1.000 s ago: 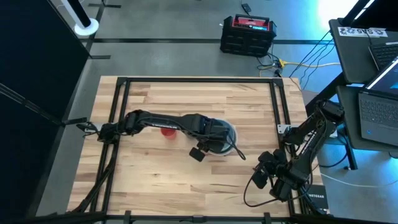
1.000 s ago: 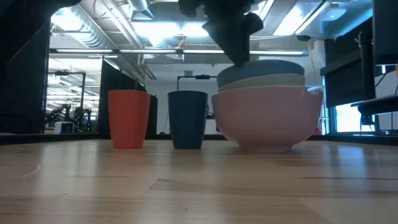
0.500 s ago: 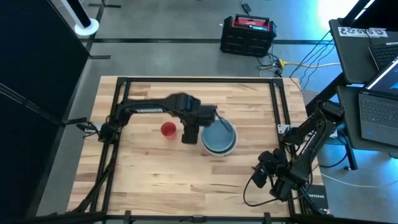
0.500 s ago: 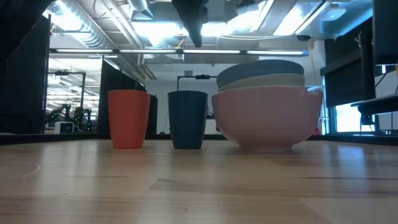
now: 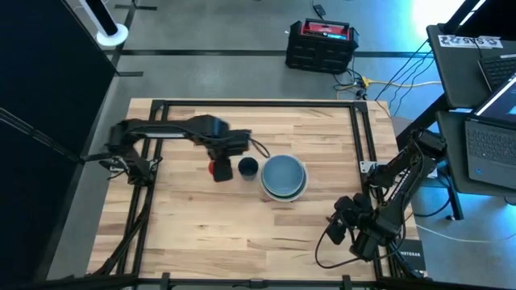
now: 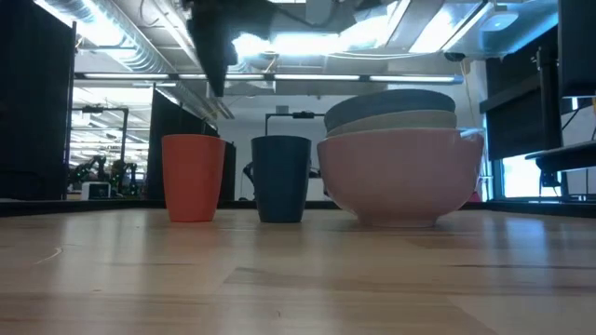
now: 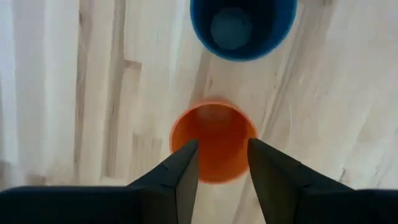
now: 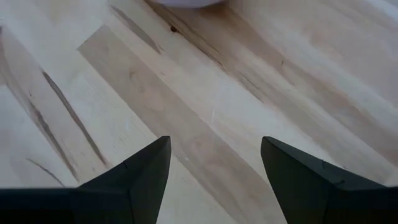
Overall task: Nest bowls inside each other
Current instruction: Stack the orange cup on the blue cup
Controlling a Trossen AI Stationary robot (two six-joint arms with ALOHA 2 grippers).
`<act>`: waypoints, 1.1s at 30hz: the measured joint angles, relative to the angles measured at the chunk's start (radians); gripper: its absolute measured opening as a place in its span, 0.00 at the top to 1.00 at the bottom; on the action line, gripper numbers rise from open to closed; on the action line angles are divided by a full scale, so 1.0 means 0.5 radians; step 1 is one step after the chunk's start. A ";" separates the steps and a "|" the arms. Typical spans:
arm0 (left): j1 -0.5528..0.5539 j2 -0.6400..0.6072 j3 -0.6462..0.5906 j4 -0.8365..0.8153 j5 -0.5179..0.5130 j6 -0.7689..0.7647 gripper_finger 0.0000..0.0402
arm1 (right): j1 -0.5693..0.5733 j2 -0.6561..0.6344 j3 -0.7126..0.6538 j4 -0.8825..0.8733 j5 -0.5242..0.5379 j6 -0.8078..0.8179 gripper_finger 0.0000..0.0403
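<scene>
The wide bowls stand nested in one stack (image 5: 284,177) at mid-table, a light blue one on top (image 6: 391,99) and a pink one at the bottom (image 6: 400,181) on the wood. Left of it the navy cup (image 5: 247,167) and the red cup (image 7: 214,140) stand upright on their bases. My left gripper (image 7: 222,168) hangs open above the red cup, pointing down, well above it in the low view (image 6: 214,51). My right gripper (image 8: 214,168) waits open over bare wood near the table's right near corner (image 5: 355,225).
A dark metal frame (image 5: 161,105) runs along the table's left, far and right sides. There is open wood in front of the bowls toward the near edge. Laptops (image 5: 492,145) and a black case (image 5: 321,44) lie off the table.
My left gripper has risen off the bowl stack and travelled toward the table's left edge, past the navy cup, until it is over the red cup; its wrist has rolled on the way. The stack and both cups have stayed where they were.
</scene>
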 joint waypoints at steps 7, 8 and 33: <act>0.070 -0.375 -0.590 0.274 0.009 0.087 0.69 | 0.000 0.000 -0.014 0.008 0.034 -0.002 0.41; 0.080 -0.429 -0.674 0.314 0.011 0.099 0.69 | 0.000 0.000 -0.016 0.009 0.039 -0.003 0.41; 0.289 -0.457 -1.096 0.865 0.121 0.193 0.71 | -0.001 0.000 -0.018 0.103 0.012 0.048 0.41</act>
